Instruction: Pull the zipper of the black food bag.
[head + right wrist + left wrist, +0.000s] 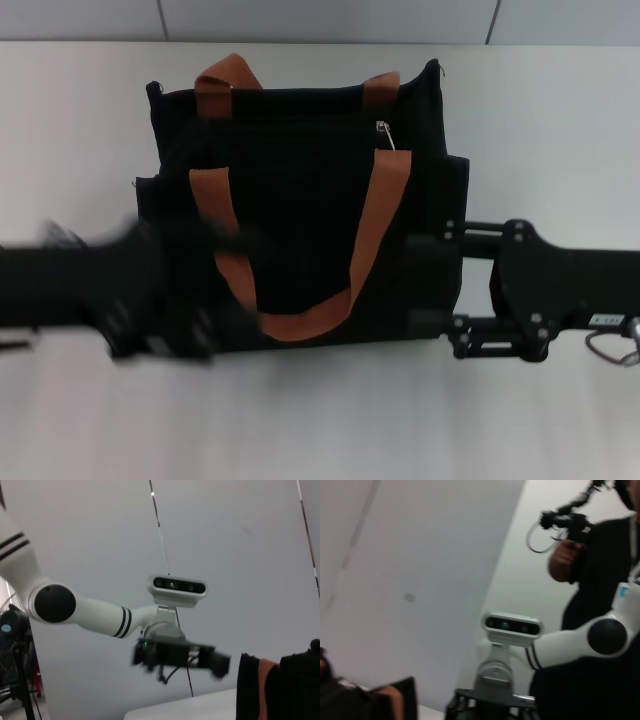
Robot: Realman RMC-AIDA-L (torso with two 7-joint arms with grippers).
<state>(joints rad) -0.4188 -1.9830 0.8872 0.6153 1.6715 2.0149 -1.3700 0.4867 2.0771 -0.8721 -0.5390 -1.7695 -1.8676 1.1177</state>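
The black food bag lies on the white table in the head view, its two orange-brown handles on top. The silver zipper pull sits at the right end of the zip line near the bag's far edge. My right gripper is at the bag's right side near its near corner, jaws wide apart along the bag's edge. My left gripper is a motion-blurred shape over the bag's near left corner. It also shows in the right wrist view, beside the bag's edge.
The white table extends around the bag to a grey wall at the back. The left wrist view shows the robot's right wrist camera and a person in black holding a control device.
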